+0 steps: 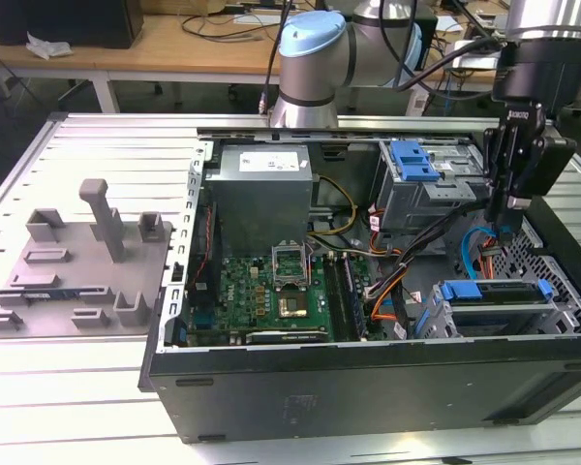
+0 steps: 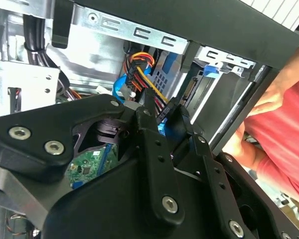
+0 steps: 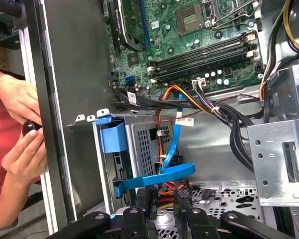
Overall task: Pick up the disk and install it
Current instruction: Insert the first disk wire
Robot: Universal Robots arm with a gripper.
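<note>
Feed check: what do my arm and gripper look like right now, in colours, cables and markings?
The arm is silver-grey tubing with light-blue joint caps. Its wrist is a black block with small white print, and black cables run to it. The gripper is black: two slim fingers on jointed links fastened with silver screws.

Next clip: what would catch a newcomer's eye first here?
The open computer case on the slatted table, motherboard exposed, dominates the exterior view. The gripper hangs inside its end at the exterior view's right, above blue and orange cables. In the first wrist view, a person's hands are at the case's outer wall.
</note>
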